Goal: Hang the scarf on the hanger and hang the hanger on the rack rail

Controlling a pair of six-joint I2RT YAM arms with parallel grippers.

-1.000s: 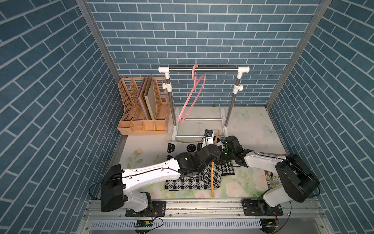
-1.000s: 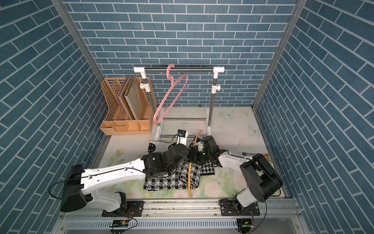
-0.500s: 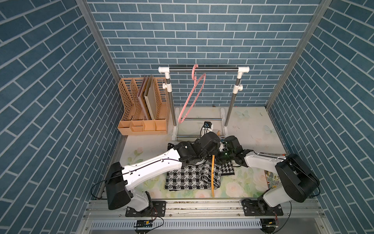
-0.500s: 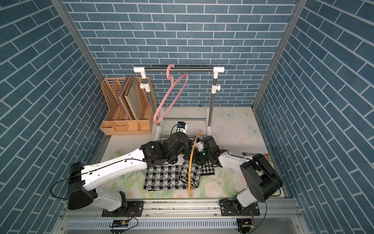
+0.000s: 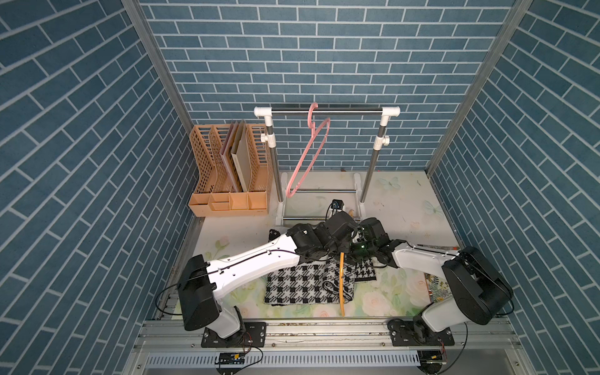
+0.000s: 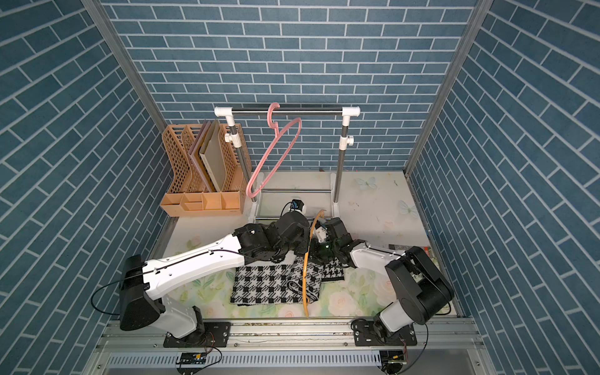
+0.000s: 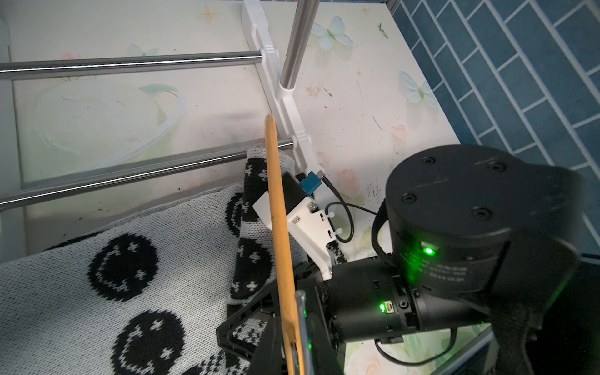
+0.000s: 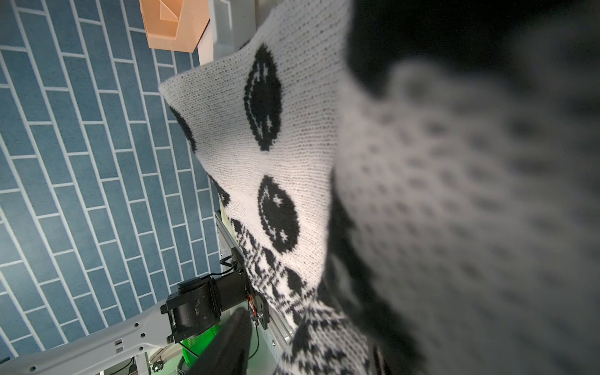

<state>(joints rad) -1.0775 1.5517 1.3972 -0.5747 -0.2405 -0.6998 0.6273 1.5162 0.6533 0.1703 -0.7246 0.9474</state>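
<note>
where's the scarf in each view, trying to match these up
Top view: scarf on the table, toward the front, partly under the two arms.
Top view: scarf in the same place, orange hanger crossing it.
Left wrist: scarf, smiley-patterned side, under the orange hanger, beside the rack's base rails.
Right wrist: scarf close up, filling most of the picture.
Shared landmark: blue brick wall, in all four.

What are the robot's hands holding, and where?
The left gripper appears to pinch the orange hanger by its middle, beside the hook. The scarf drapes over the right gripper, hiding any hold.
</note>
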